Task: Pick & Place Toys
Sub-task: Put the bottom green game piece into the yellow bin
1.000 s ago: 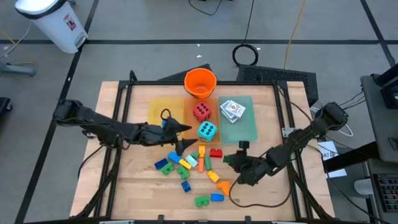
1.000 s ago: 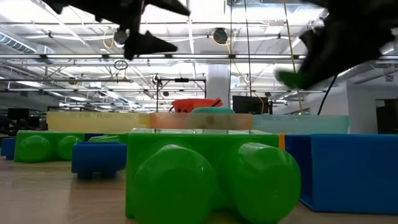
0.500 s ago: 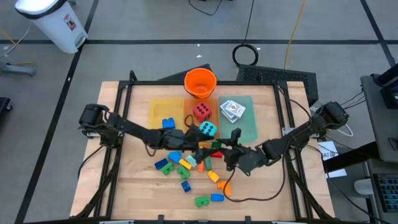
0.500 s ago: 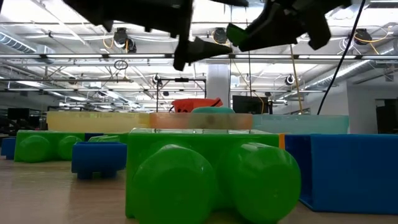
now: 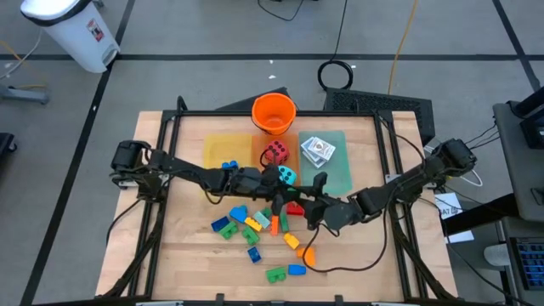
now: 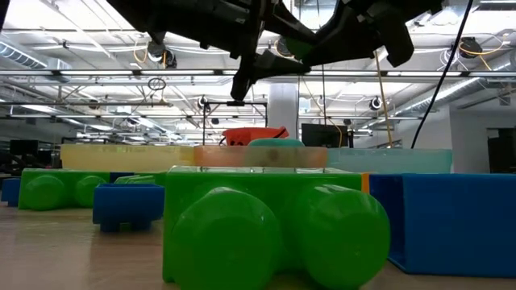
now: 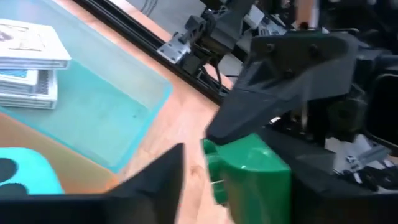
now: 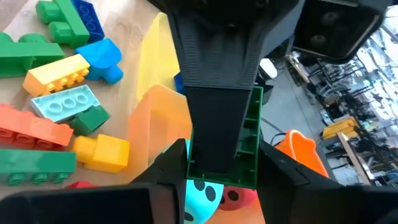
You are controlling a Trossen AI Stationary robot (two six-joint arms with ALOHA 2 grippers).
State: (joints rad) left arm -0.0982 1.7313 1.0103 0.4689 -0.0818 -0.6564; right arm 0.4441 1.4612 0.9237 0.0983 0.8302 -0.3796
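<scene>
Right hand pinches a green brick above the desk; left hand alongside, finger spread indeterminate.

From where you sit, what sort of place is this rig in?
Probably a robotics lab or workshop in an open industrial hall: bare ceiling trusses, cables on the concrete floor, and a framed wooden table.

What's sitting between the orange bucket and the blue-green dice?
The red die sits between the orange bucket and the teal die, as the high view shows.
</scene>
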